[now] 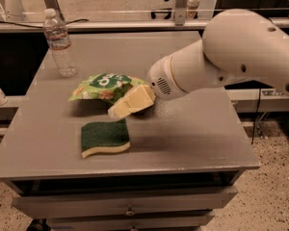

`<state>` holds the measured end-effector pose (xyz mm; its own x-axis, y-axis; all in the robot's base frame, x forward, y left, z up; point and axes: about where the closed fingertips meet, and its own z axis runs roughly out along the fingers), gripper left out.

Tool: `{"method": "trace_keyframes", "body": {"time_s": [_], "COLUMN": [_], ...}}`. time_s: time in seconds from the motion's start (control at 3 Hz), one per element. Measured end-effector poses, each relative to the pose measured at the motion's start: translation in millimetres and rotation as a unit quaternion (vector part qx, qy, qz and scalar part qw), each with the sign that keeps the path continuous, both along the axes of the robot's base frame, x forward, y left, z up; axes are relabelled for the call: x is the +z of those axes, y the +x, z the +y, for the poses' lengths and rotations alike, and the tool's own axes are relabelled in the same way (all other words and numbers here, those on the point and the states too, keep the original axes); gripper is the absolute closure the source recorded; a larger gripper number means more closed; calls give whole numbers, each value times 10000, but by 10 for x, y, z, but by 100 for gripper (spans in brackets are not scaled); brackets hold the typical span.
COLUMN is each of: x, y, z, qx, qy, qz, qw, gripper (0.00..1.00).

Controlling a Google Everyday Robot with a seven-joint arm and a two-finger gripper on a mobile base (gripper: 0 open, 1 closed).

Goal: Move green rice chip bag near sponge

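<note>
The green rice chip bag [103,86] is crinkled and light green with a dark round logo. It lies on the grey table [192,138]. My gripper [123,105] reaches in from the right and is open at the bag's right end. One cream finger [134,100] shows in front of the bag and the other is hidden behind it. The sponge [105,137], dark green on top over pale yellow foam, lies flat on the table just in front of the bag and gripper, not touching them.
A clear plastic water bottle [60,44] stands at the table's back left. My large white arm [231,57] spans the right side above the table. A drawer front [130,207] runs below the table's front edge. A railing and a floor lie behind.
</note>
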<state>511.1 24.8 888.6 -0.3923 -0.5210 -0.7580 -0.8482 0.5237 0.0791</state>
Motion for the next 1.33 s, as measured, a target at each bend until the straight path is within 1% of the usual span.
{"method": "trace_keyframes", "body": {"time_s": [0.33, 0.67, 1.0, 1.33], "x": [46, 141, 244, 271], "y": [-84, -226, -397, -603], "z": [25, 217, 355, 427], "qx": [281, 680, 1031, 1364], "qy": [298, 635, 889, 1023], "qz": [118, 191, 244, 359], "qw": [9991, 9955, 9904, 9847], "gripper": [0, 0, 0, 0]}}
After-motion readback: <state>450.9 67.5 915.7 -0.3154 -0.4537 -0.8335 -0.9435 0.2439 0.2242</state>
